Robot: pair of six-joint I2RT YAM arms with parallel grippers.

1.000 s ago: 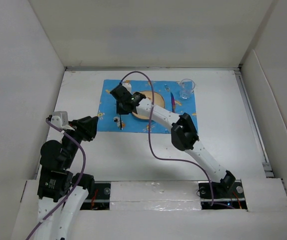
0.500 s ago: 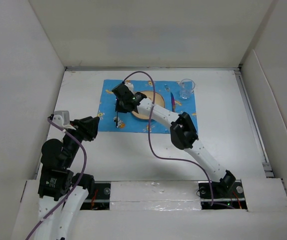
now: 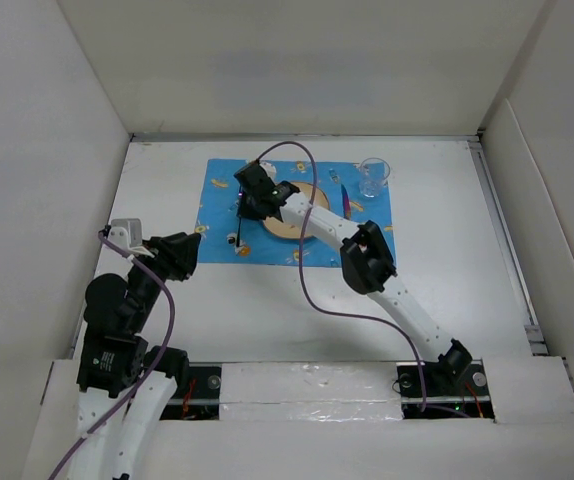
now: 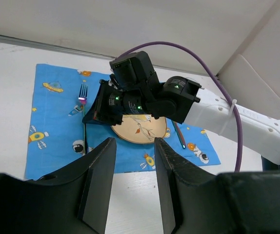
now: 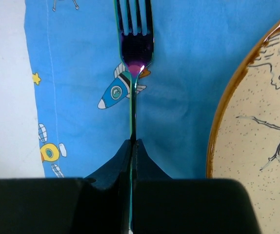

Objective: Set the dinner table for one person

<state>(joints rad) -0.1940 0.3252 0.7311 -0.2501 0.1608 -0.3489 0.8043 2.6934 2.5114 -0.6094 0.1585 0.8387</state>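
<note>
My right gripper (image 5: 131, 142) is shut on the thin handle of an iridescent dark fork (image 5: 135, 34). The fork's tines point away over the blue cartoon-print placemat (image 5: 81, 53), just left of the speckled brown-rimmed plate (image 5: 262, 126). In the top view the right gripper (image 3: 242, 208) holds the fork (image 3: 238, 232) at the left side of the plate (image 3: 317, 195). My left gripper (image 3: 189, 246) is open and empty above the white dinner table (image 3: 267, 300), off the placemat's near-left corner. In the left wrist view the plate is beyond its open fingertips and the fork is left of them.
A clear glass (image 3: 373, 177) stands at the placemat's far right corner. A dark purple-blue utensil (image 3: 345, 203) lies right of the plate, also in the left wrist view (image 4: 180, 135). Upright white panels (image 3: 47, 150) border the table. A purple cable (image 3: 302, 285) loops along the right arm.
My right gripper has moved a little farther back with the fork. The left arm has shifted slightly.
</note>
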